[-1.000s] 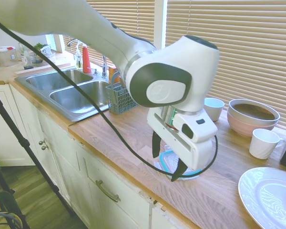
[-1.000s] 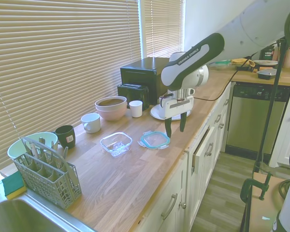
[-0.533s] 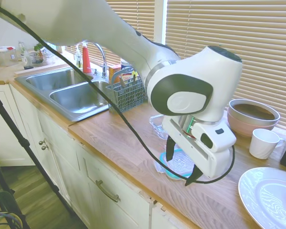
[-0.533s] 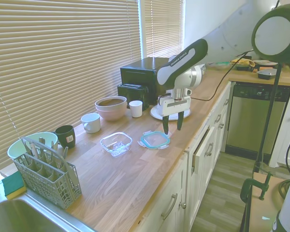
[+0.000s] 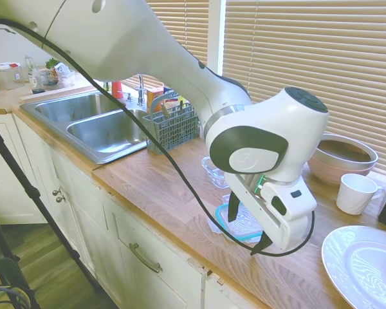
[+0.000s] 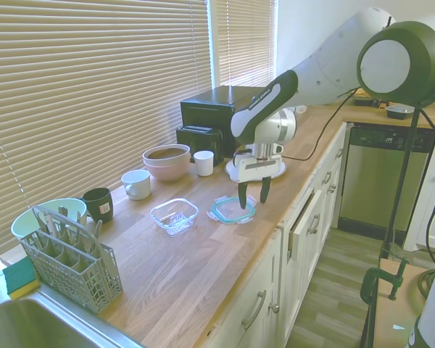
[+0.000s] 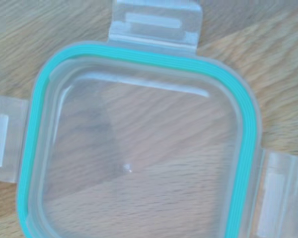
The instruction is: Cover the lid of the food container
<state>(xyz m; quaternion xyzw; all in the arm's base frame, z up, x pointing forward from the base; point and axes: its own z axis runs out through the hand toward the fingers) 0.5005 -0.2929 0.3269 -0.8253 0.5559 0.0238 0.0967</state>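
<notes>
A wood-grain counter (image 6: 196,254) is seen, with things laid out from its front edge back toward slatted blinds. Nearest the front edge lies the lid (image 6: 232,209), flat and square with rounded corners, made of clear plastic with a teal seal rim; in the wrist view (image 7: 139,144) 3 clear snap tabs can be seen at its sides and the wood grain shows through it. Just above the lid the end effector (image 6: 251,192) is held, its 2 dark fingers spread apart and gripping nothing. Just beside the lid, a little further back, the food container (image 6: 174,215) sits uncovered, a shallow clear square tub. Behind these a white mug (image 6: 137,184), a round pink bowl (image 6: 167,161) and a small white cup (image 6: 204,163) are lined up near the blinds.
</notes>
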